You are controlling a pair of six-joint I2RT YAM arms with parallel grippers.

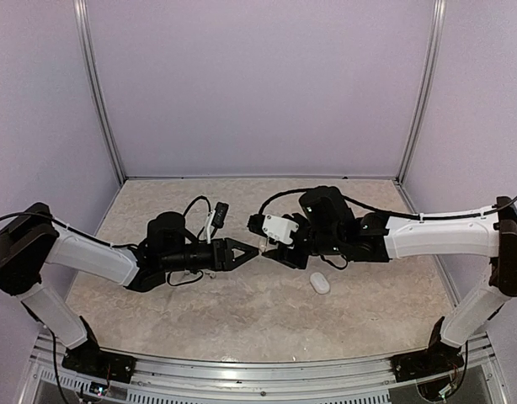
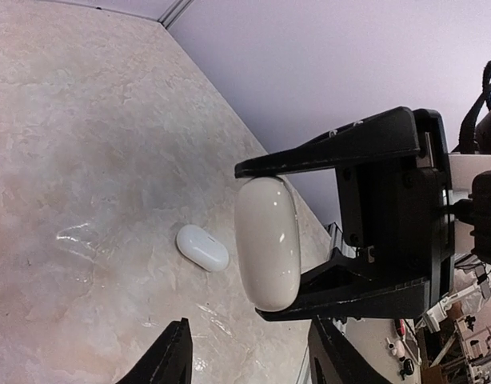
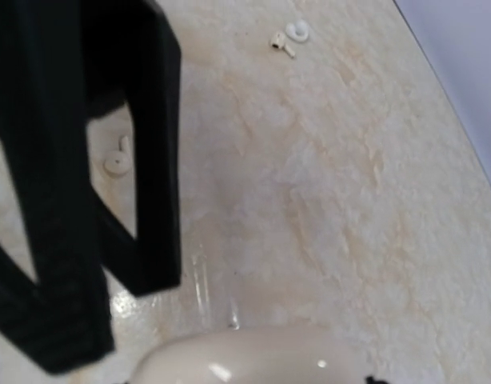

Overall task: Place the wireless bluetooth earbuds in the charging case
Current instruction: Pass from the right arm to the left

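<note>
Meeting nose to nose above marble table [image 1: 242,328], both arms low. Right gripper [image 2: 252,242] pinching charging case [image 2: 271,240] between its fingers, case up off table. Left gripper [image 1: 252,251] fingers spread, nothing between. Second white charging case lying beneath. Earbuds [image 3: 289,38] loose on table, second earbud [image 3: 117,162] well apart

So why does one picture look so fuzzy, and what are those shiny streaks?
Right wrist view: soft throughout, the near case most blurred, a glare streak on the table. Left wrist view: sharper, a wet-looking glint on the table, sheen on the case. Top view: even light, faint shadows under the arms.
</note>
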